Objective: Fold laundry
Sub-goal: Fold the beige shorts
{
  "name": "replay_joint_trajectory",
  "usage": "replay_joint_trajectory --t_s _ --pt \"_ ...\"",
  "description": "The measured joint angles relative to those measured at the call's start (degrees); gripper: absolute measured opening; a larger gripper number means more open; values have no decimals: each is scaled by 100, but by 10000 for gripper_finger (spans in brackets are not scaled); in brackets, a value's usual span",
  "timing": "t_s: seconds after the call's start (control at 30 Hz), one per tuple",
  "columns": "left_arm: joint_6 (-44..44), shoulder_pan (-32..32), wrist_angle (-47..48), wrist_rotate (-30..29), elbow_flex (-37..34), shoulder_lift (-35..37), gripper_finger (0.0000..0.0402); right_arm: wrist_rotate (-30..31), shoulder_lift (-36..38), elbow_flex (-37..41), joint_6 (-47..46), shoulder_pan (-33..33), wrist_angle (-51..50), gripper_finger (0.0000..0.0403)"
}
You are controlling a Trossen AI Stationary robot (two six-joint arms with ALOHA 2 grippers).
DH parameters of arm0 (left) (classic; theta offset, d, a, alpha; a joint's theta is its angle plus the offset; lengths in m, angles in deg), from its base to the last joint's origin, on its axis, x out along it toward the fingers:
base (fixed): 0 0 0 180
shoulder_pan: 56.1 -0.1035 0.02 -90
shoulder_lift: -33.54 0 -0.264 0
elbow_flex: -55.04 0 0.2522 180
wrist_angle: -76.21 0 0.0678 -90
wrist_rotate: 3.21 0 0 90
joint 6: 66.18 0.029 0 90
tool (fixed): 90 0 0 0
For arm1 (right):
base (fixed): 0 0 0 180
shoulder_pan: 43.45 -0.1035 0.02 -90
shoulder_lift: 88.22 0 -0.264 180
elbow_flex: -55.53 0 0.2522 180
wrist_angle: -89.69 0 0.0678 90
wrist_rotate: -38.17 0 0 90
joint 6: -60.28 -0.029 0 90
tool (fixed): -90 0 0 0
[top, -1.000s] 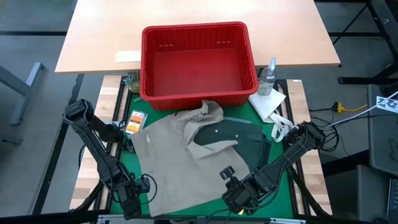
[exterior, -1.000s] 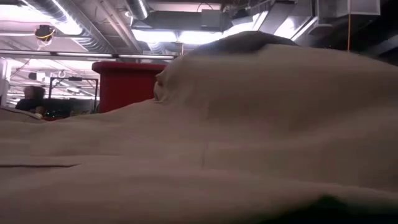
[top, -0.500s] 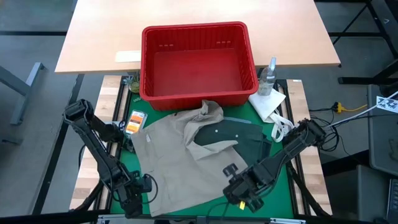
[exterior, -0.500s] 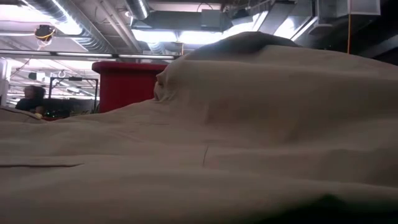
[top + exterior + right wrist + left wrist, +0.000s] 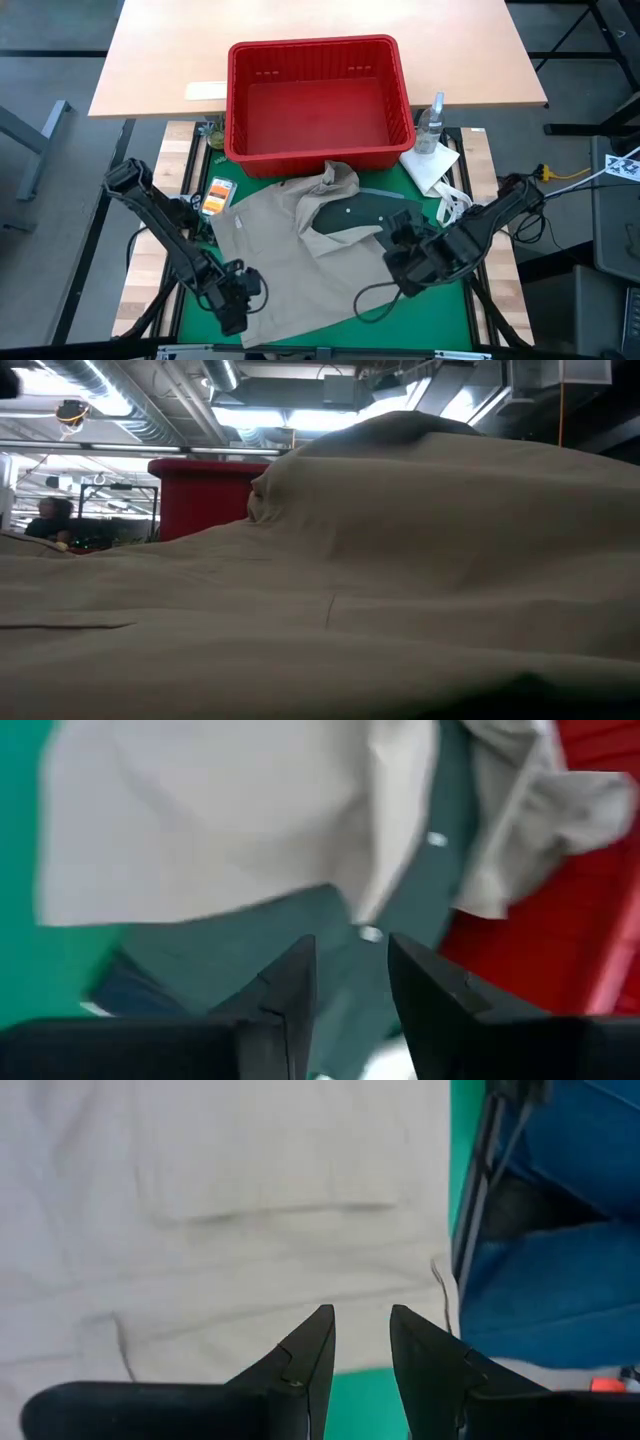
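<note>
Beige khaki piece [image 5: 290,260] spread flat | left tool [image 5: 232,305] — parted, empty, over its corner | right tool [image 5: 402,243] — parted, above olive piece [image 5: 365,215]

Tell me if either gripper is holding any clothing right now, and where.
Nothing held: left gripper and right gripper both open, empty, the left over the beige garment, the right over the olive one.

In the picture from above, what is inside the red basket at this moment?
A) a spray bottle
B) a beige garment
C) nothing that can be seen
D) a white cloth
C: the red basket shows only its bare red floor; the beige garment lies on the green mat in front of it.
</note>
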Motion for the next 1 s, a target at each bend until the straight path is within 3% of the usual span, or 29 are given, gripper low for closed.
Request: replay_joint_trajectory --t_s 0.27,0.37,0.53,0.77,1.0 --pt "549 -383 2 -317 0 0 94 501 170 26 584 0 -1 127" --pt "732 -467 1 -380 -2 0 94 736 458 409 608 0 8 127" --pt "1001 -590 2 -429 -2 0 94 747 1497 1914 -346 0 498 127" --pt "1016 -687 2 -427 -2 0 94 671 3029 4298 -854 -2 2814 127" --pt "1011 -685 2 -424 -2 0 94 1168 3315 5457 -858 0 3958 127"
